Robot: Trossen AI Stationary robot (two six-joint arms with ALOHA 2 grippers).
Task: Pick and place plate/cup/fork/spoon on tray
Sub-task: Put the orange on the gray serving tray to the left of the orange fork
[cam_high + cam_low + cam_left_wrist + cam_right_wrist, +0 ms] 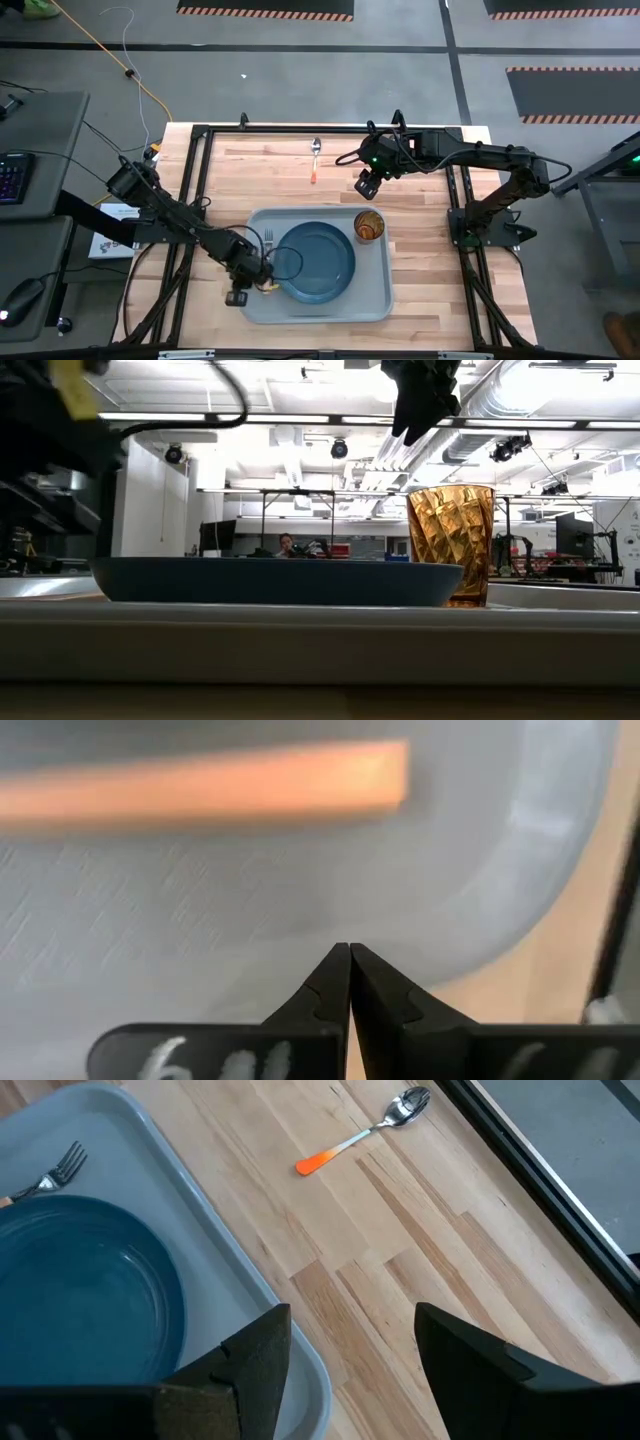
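Note:
The grey-blue tray (375,300) lies in the middle of the table. On it rest the dark blue plate (318,262) and, at its far right corner, the amber cup (369,226), standing upright. The fork (267,240) lies on the tray left of the plate; its orange handle (200,785) shows blurred in the left wrist view. The spoon (315,160) lies on the bare wood beyond the tray. My left gripper (349,960) is shut and empty, low over the tray's near left part beside the fork handle. My right gripper (350,1350) is open and empty above the table, between cup and spoon.
Black frame rails (195,180) run along the table's left, right and far edges. Bare wood (420,200) lies between the tray and the far rail. A person (287,544) sits far off in the room behind.

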